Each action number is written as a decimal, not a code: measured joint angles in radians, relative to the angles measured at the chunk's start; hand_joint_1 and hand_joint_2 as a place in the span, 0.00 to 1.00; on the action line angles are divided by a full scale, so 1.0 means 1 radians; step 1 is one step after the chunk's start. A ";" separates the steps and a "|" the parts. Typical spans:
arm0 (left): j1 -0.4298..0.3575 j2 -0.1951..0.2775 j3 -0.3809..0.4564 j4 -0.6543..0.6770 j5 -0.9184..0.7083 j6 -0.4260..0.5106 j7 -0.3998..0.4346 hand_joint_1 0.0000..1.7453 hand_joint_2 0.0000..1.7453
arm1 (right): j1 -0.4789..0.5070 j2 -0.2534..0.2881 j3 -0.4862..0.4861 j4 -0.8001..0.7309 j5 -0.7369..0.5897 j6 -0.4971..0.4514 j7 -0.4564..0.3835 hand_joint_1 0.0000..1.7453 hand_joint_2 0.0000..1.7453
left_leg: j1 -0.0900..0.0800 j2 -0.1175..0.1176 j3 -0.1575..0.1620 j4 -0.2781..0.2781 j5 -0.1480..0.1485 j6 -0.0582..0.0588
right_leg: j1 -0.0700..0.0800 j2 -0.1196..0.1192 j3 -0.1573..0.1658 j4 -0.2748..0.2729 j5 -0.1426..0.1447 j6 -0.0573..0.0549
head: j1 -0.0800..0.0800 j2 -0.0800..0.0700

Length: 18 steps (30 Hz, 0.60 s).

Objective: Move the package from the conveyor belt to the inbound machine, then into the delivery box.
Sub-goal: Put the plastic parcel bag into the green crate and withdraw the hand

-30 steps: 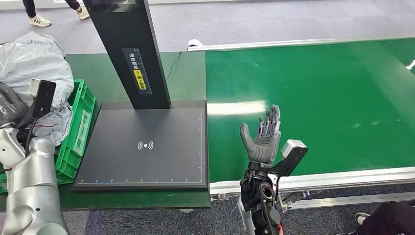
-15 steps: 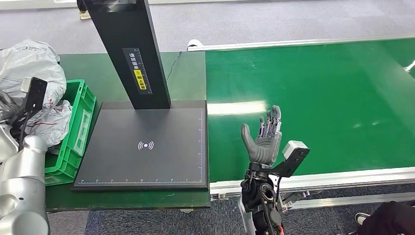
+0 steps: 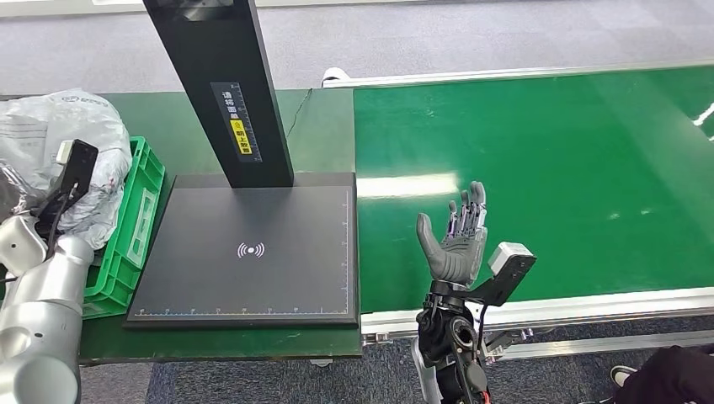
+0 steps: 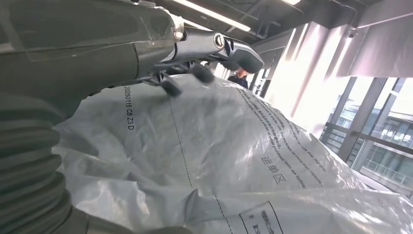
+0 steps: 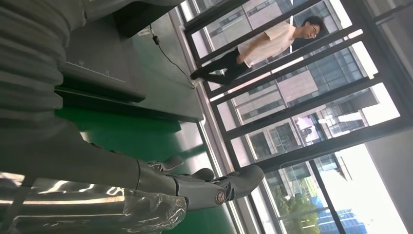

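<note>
The package (image 3: 59,135) is a grey-white plastic mailer bag, crumpled and glossy, with printed text and a label panel on its skin. It sits at the far left end of the desk (image 3: 316,126), bulging over the green crate (image 3: 139,210), which I take to be the delivery box.

I judge the package to be light and soft: the film sags and folds, so it will deform under the fingers and may slide, being slick. I would take hold by gathering a bunched fold of film or by cupping the bulk from the side, not by pinching a flat face.

In the left wrist view my left hand (image 4: 195,53) lies against the package, its dark fingertips (image 4: 170,87) resting on the plastic; whether they clamp it or merely touch it I cannot tell. In the head view the left wrist camera mount (image 3: 74,168) stands in front of the bag.

My right hand (image 3: 455,240) is raised over the near edge of the conveyor belt (image 3: 547,168), fingers extended and apart, holding nothing.

Between the two stands the inbound machine (image 3: 244,252), a black flat plate with a scan symbol and a dark upright column (image 3: 223,93) at its far edge. A person (image 5: 258,46) walks beyond the desk in the right wrist view.
</note>
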State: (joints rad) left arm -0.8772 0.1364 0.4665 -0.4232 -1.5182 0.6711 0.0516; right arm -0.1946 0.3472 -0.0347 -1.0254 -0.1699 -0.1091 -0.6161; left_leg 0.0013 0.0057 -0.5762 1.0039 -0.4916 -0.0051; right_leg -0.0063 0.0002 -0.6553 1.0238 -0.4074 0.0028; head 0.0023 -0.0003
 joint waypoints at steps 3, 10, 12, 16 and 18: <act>-0.001 0.001 0.001 0.005 0.019 0.007 -0.017 0.00 1.00 | 0.001 0.000 0.000 -0.001 0.003 0.000 0.002 0.00 1.00 | 0.000 0.000 0.000 0.000 0.000 0.000 | 0.000 0.000 0.000 0.000 0.000 0.000 | 0.000 0.000; 0.003 0.011 0.011 -0.008 0.087 0.020 -0.082 0.00 1.00 | 0.001 0.000 0.000 -0.001 0.007 0.001 0.004 0.00 1.00 | 0.000 0.000 0.000 0.000 0.000 0.000 | 0.000 0.000 0.000 0.000 0.000 0.000 | 0.000 0.000; 0.013 0.011 0.024 -0.038 0.126 0.020 -0.128 0.00 1.00 | 0.001 0.000 0.000 0.001 0.008 0.001 0.003 0.00 1.00 | 0.000 0.000 0.000 0.000 0.000 0.000 | 0.000 0.000 0.000 0.000 0.000 0.000 | 0.000 0.000; 0.051 0.006 0.088 -0.146 0.260 0.024 -0.323 0.00 1.00 | 0.000 0.000 0.000 0.006 0.007 0.001 -0.005 0.00 1.00 | 0.000 0.001 0.000 0.000 0.000 0.000 | 0.000 0.000 0.000 0.000 0.000 0.000 | 0.000 0.000; 0.069 0.001 0.131 -0.200 0.313 0.026 -0.402 0.00 1.00 | -0.001 0.000 0.000 0.010 0.006 0.001 -0.009 0.00 1.00 | 0.000 0.001 0.000 0.000 0.000 0.000 | 0.000 0.000 -0.001 0.000 0.000 0.000 | 0.000 0.000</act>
State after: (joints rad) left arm -0.8079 0.1377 0.5972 -0.6228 -1.2049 0.6971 -0.3505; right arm -0.1955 0.3474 -0.0347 -1.0157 -0.1634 -0.1083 -0.6249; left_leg 0.0014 0.0062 -0.5767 1.0038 -0.4918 -0.0052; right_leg -0.0063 0.0004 -0.6559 1.0239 -0.4076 0.0027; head 0.0025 -0.0004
